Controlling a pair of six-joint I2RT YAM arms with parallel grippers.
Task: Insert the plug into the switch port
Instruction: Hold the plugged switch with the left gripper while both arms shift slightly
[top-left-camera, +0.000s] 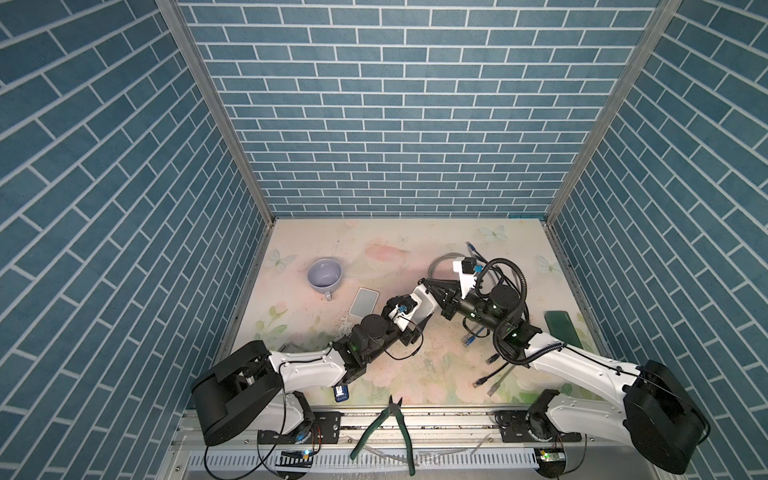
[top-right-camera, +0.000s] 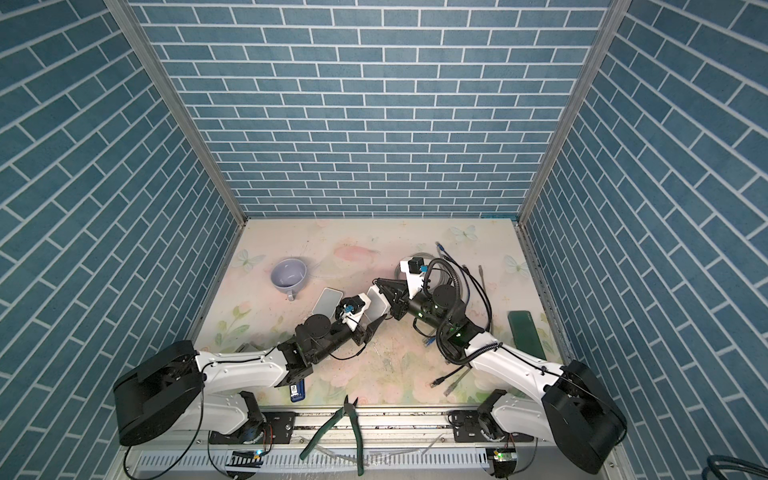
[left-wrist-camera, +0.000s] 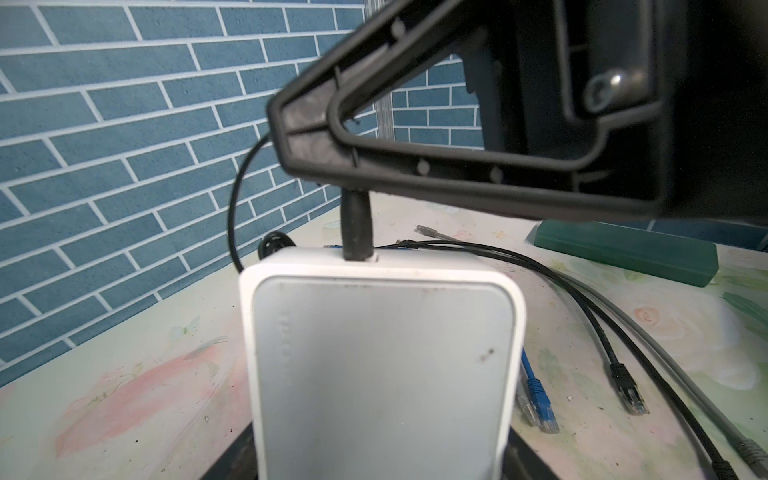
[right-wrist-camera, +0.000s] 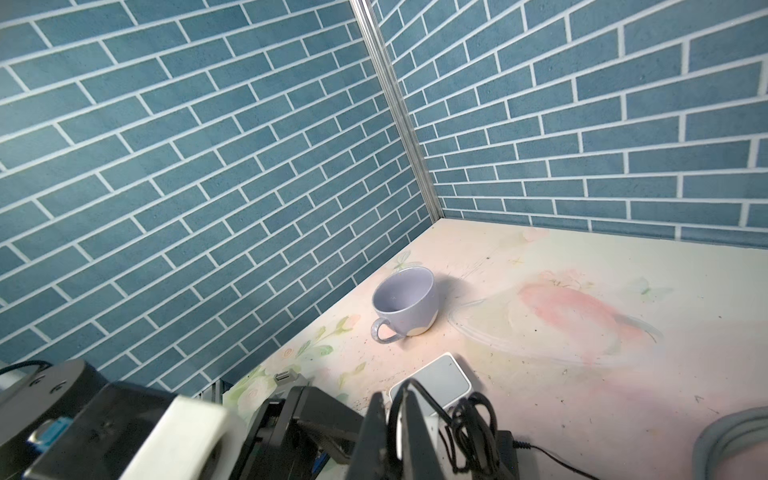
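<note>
My left gripper (left-wrist-camera: 382, 457) is shut on the white switch (left-wrist-camera: 386, 365), gripping it by its two long sides. In both top views the switch (top-left-camera: 427, 306) (top-right-camera: 377, 308) sits at mid-table between the two arms. A black plug (left-wrist-camera: 355, 224) stands at the port (left-wrist-camera: 360, 258) in the switch's end face, its lower end inside the opening. My right gripper (top-left-camera: 424, 284) (right-wrist-camera: 395, 419) is shut on the plug from the side, and the thin black cable (left-wrist-camera: 232, 208) loops away behind. The port's inside is hidden.
A lilac cup (top-left-camera: 325, 274) and a second flat white box (top-left-camera: 364, 302) lie to the left. Loose network cables (top-left-camera: 469, 337) trail at right, with a green case (top-left-camera: 563, 328) beyond. Green pliers (top-left-camera: 395, 428) rest on the front rail.
</note>
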